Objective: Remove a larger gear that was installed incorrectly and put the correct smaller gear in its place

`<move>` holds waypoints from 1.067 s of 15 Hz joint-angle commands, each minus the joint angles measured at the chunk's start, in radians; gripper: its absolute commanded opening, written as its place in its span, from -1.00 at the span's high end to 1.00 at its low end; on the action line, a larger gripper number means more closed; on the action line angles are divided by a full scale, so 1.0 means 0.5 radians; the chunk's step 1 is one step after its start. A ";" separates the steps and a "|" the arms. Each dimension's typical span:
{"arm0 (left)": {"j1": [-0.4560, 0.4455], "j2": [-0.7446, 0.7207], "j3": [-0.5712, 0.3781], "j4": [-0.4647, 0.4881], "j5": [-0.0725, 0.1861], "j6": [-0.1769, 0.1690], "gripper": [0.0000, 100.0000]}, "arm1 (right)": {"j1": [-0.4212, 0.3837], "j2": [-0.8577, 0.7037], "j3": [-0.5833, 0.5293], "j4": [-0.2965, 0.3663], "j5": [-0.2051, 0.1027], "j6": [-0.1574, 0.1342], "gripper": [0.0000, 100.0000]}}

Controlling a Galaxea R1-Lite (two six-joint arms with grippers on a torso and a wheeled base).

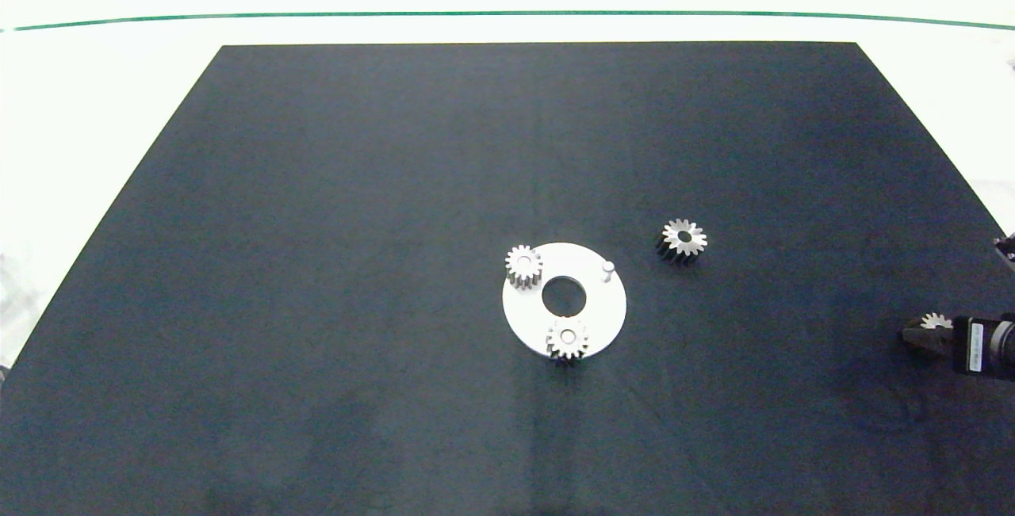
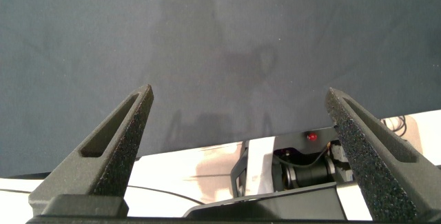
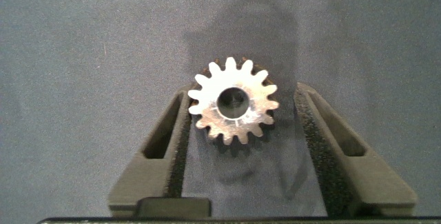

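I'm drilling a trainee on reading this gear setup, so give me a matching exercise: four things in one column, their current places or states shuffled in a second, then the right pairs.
Things:
1. larger gear
2. smaller gear
3. bare pin
4. left gripper

Places or states:
A. between the right gripper's spread fingers, near the mat's right edge
B. standing on the white disc with no gear on it
C. open over bare mat, holding nothing
D. lying on the dark mat, right of the disc

Pairs: 1-D, 2-A, 3-B, 4-C
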 commanded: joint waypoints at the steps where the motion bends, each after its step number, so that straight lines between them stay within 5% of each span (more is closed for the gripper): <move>1: -0.001 -0.003 0.000 0.006 0.001 0.000 -1.00 | 0.000 0.009 -0.001 -0.004 0.000 -0.001 -0.01; 16: -0.001 -0.003 0.006 0.006 0.004 0.003 -1.00 | -0.006 0.024 0.002 -0.016 0.003 0.020 0.59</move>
